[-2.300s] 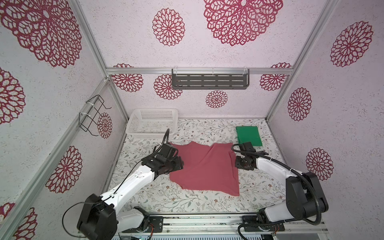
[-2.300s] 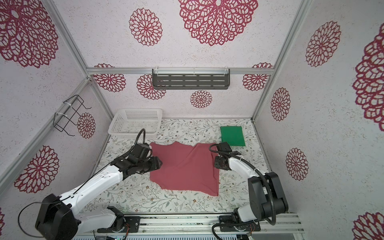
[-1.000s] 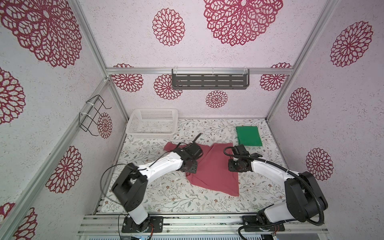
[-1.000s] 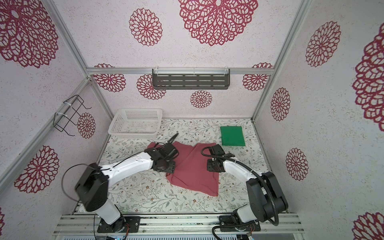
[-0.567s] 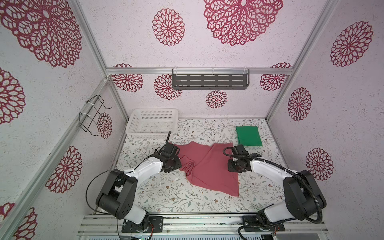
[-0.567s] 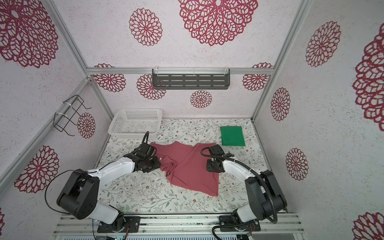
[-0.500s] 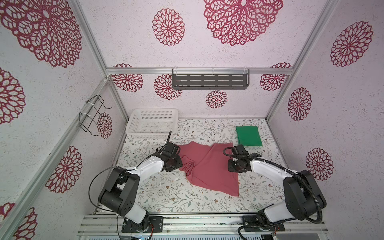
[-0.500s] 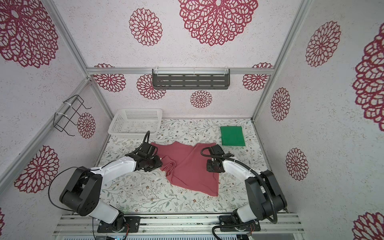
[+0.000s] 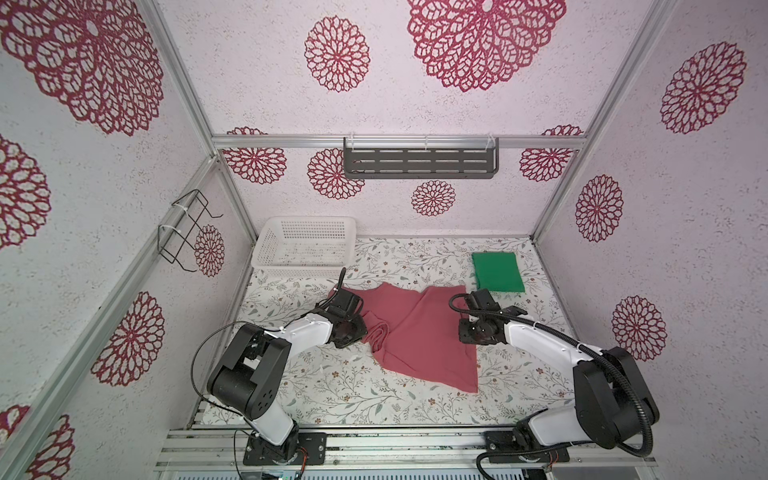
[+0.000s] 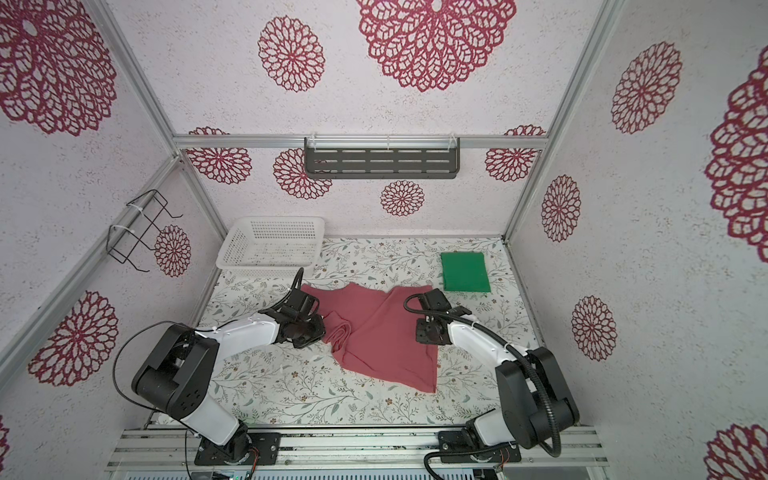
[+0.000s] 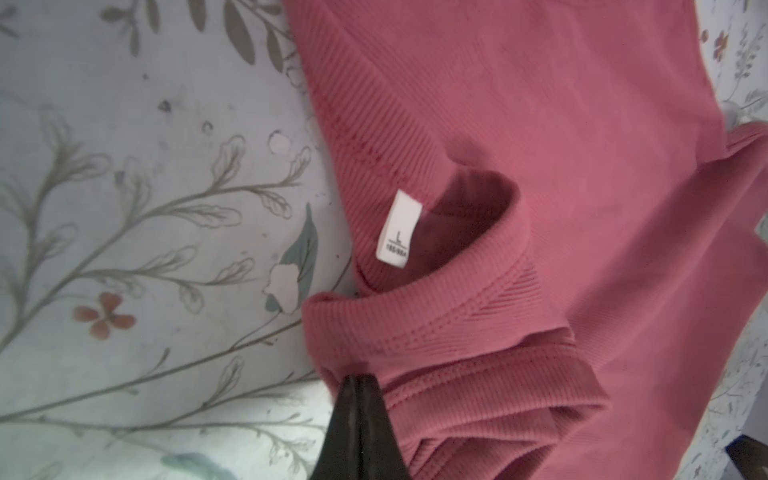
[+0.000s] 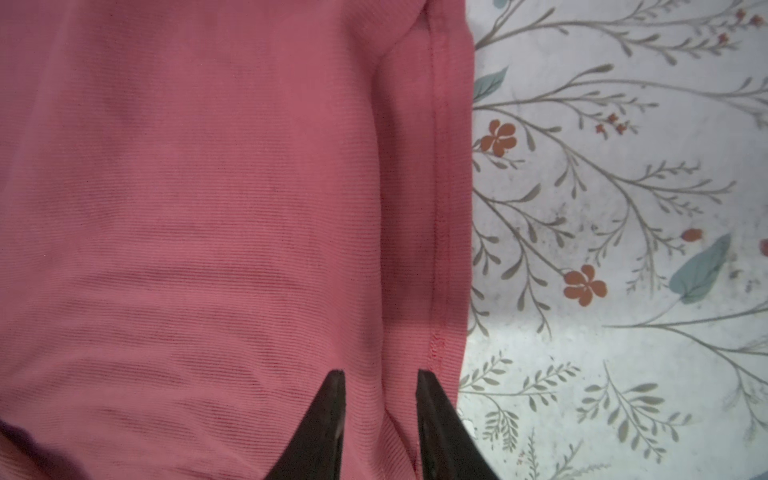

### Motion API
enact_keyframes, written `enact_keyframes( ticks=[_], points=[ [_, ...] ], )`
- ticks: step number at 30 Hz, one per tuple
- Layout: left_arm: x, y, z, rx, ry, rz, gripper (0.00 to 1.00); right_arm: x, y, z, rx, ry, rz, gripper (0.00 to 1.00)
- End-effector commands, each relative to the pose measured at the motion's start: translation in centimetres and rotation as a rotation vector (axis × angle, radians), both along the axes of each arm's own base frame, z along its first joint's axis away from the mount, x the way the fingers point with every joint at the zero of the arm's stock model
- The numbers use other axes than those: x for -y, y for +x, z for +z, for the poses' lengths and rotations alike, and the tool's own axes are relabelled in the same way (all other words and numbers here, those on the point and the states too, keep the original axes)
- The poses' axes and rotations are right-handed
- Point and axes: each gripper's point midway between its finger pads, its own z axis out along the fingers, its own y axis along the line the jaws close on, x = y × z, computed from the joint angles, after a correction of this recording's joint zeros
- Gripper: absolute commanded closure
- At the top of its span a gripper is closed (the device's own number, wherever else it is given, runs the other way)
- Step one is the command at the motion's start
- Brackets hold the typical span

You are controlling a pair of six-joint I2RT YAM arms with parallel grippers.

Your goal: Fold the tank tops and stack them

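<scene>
Quick rundown of where you're at. Your rose-red top [image 9: 419,332] is lying about mid-table on the flowery table [image 9: 332,386]. Its right half is spread out pretty flat. The left half is rumpled, with the neck end bunched into folds right beside your left gripper [image 9: 358,329].

In the left wrist view, that left gripper [image 11: 357,380] is clenched. The fingers read as one black wedge, biting the ribbed band at the edge of the rose-red top [image 11: 540,124], right where the layers pile up. A white size tag [image 11: 399,228] sits inside the neck opening close by.

Your right gripper [image 9: 469,334] is down on the right-hand edge of the same top. In the right wrist view its fingers [image 12: 332,399] stand apart with the tips on the cloth. They straddle a shallow crease just inside the stitched edge. Looks released to me, resting on the fabric rather than pinching it.

The green top [image 9: 497,272] is folded into a neat rectangle in the far right corner of the table. It's near the far right corner of the rose-red one, but the two don't touch, so nothing is stacked yet.

The white basket [image 9: 305,219] sits in the far left corner, near the top's left end but not touching it. Both top views show the same layout.
</scene>
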Motion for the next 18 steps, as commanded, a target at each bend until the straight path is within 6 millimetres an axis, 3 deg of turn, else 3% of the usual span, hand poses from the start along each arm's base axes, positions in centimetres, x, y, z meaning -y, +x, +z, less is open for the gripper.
enact_keyframes(
  ticks=[1, 6, 11, 14, 18],
  points=[
    [-1.1, 0.1, 2.2, 0.028, 0.077, -0.050, 1.00, 1.1, 0.0, 1.3, 0.036, -0.024, -0.015, 0.68],
    [-3.2, -1.3, 5.1, 0.032, 0.181, -0.103, 1.00, 2.2, -0.3, 1.4, 0.033, -0.021, -0.050, 0.68],
    [-5.5, -4.2, 5.5, -0.037, 0.256, -0.135, 1.00, 2.3, -0.5, 1.4, 0.031, -0.002, -0.061, 0.68],
    [-8.2, -6.6, 5.3, -0.105, 0.340, -0.125, 1.00, 2.4, -0.7, 1.2, 0.023, -0.001, -0.060, 0.68],
    [-13.3, -9.6, 4.8, -0.181, 0.406, -0.002, 1.00, 2.3, -1.0, 1.0, 0.017, 0.013, -0.058, 0.68]
  ],
)
